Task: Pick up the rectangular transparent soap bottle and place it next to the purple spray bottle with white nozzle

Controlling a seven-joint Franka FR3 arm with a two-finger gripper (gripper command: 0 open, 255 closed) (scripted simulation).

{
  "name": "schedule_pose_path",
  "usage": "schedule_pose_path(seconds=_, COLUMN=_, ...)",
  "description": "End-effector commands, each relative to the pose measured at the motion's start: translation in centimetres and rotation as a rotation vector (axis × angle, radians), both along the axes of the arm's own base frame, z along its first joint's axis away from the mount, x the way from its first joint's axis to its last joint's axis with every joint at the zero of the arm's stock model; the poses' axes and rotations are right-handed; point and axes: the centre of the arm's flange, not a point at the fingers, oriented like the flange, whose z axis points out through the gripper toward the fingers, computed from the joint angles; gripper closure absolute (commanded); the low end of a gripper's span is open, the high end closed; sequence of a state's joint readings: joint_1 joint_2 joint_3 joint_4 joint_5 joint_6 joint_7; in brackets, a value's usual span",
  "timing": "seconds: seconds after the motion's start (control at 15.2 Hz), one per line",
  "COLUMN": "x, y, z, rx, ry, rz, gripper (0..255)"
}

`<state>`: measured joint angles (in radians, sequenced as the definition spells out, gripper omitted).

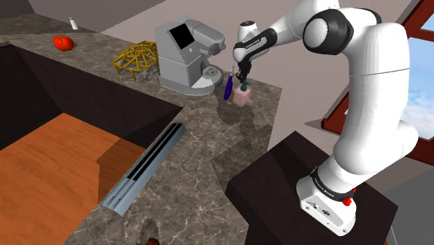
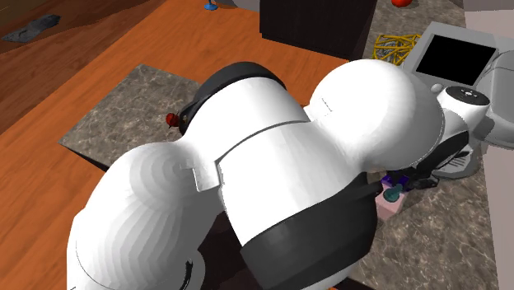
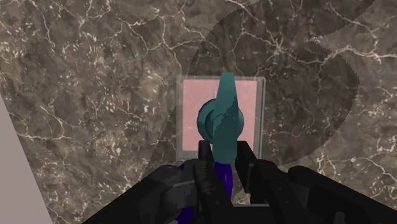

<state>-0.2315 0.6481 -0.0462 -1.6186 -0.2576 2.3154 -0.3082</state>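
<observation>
The soap bottle (image 3: 191, 114) is a clear square bottle with pink liquid and a teal pump (image 3: 221, 118). It stands on the marble counter (image 1: 209, 139) near its far corner, close beside the purple spray bottle (image 1: 228, 84). My gripper (image 1: 242, 75) comes straight down over the soap bottle (image 1: 242, 98). In the wrist view the two black fingers (image 3: 205, 159) clasp the teal pump from both sides, and a bit of purple (image 3: 222, 173) shows between them. From the second exterior view the pink bottle (image 2: 387, 206) peeks out beside the arm.
A grey coffee machine (image 1: 184, 56) stands just behind the purple bottle. A yellow wire basket (image 1: 137, 60), a red fruit (image 1: 63, 42) and a small white bottle (image 1: 73, 24) sit farther along the counter. A metal rail (image 1: 142, 170) lies near the counter's inner edge.
</observation>
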Motion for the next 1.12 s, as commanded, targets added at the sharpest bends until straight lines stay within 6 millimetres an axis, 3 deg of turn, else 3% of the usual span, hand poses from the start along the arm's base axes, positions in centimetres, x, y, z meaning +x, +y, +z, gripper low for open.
schedule_pose_path(seconds=0.0, x=0.0, y=-0.1, z=-1.0, rx=0.0, ry=-0.001, rz=0.0, gripper=255)
schedule_pose_path(seconds=0.59, x=0.0, y=-0.1, z=-5.5, rx=0.0, ry=-0.001, rz=0.0, gripper=255)
schedule_pose_path(seconds=1.06, x=0.0, y=-0.1, z=-5.5, rx=0.0, ry=-0.001, rz=0.0, gripper=255)
